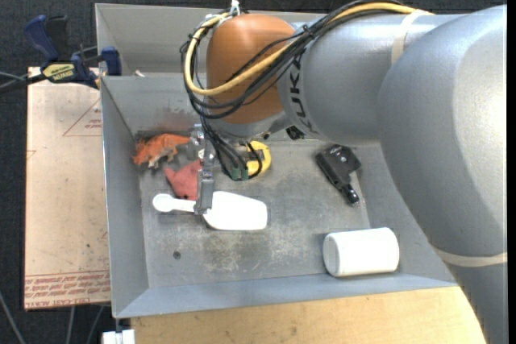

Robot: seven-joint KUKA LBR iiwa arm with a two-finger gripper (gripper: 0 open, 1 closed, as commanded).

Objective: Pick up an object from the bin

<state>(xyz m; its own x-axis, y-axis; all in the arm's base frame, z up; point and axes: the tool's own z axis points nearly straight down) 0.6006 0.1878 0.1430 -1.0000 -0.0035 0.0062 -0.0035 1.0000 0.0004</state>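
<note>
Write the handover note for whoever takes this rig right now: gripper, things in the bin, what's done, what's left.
Gripper: low in the left half of the bin, its tip at the white scoop, where handle meets bowl. Whether it grips cannot be told.
Things: a red piece just left of the gripper, an orange toy animal by the left wall, a yellow-and-black thing partly under the wrist, a black tool to the right, and a white cylinder near the front right corner.
Done: nothing lifted; everything lies on the bin floor.
Left: grasp one thing, probably the scoop, and lift it out.
</note>
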